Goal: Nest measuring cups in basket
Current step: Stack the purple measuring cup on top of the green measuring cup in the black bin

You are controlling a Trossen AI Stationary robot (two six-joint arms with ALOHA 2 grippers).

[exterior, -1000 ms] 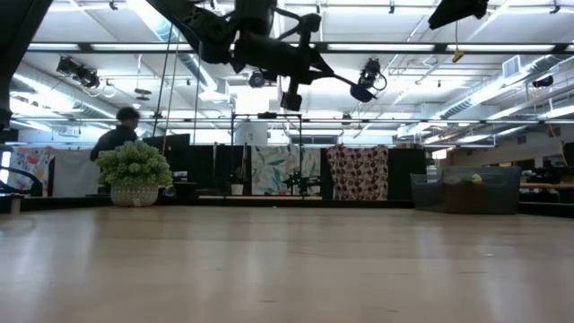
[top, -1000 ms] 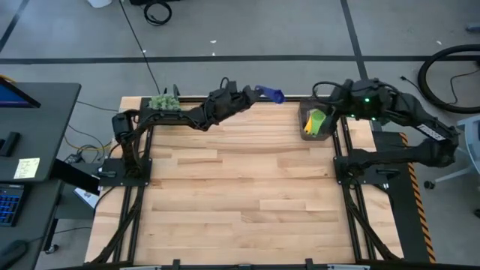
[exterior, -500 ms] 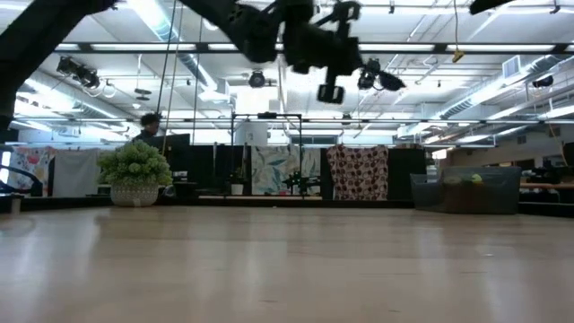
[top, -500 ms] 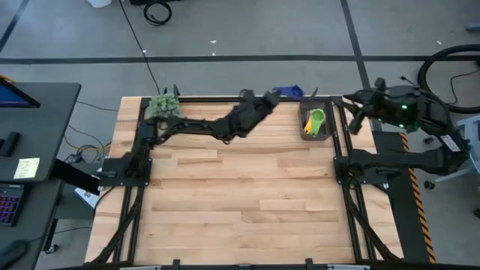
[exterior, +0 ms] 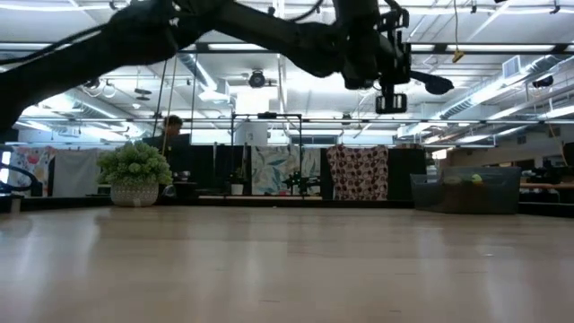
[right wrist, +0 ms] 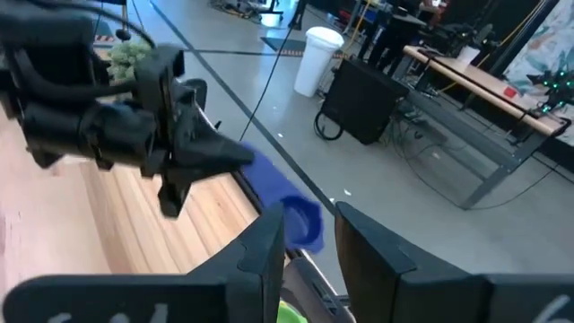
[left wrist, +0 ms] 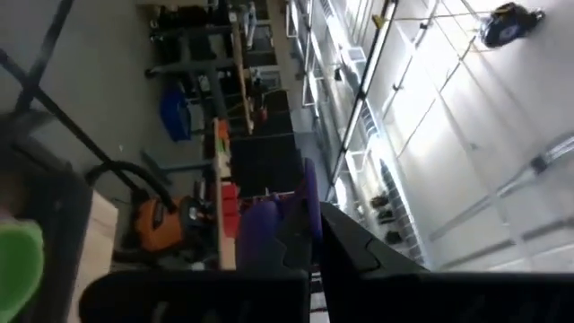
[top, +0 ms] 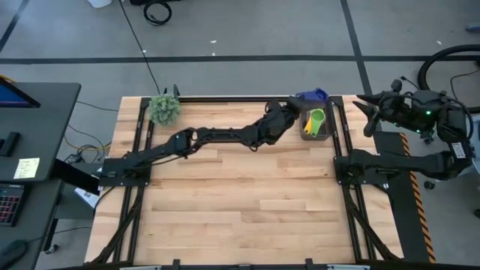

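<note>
The dark grey basket stands at the table's far right corner with a green cup and a yellow cup in it. It also shows in the low view. My left gripper is shut on a dark blue measuring cup, high over the basket's far left corner. The cup also shows in the low view and the left wrist view. My right gripper is open and empty, beyond the table's right edge. The other cups are in the basket. My left gripper pinches the blue cup by its flat handle between its two fingers. The fingers come from the table's left. The round bowl sticks out past the fingertips. The cup is lifted clear, above the basket.
A fuzzy green plant ball sits at the table's far left corner, in a white pot in the low view. A person stands in the room behind it. Bare wooden tabletop fills the middle and near side.
My left gripper has carried the blue cup along the far edge toward the table's right, from the middle to just over the basket, the arm stretching out. My right gripper has drawn back from the basket toward the right, past the table's edge.
</note>
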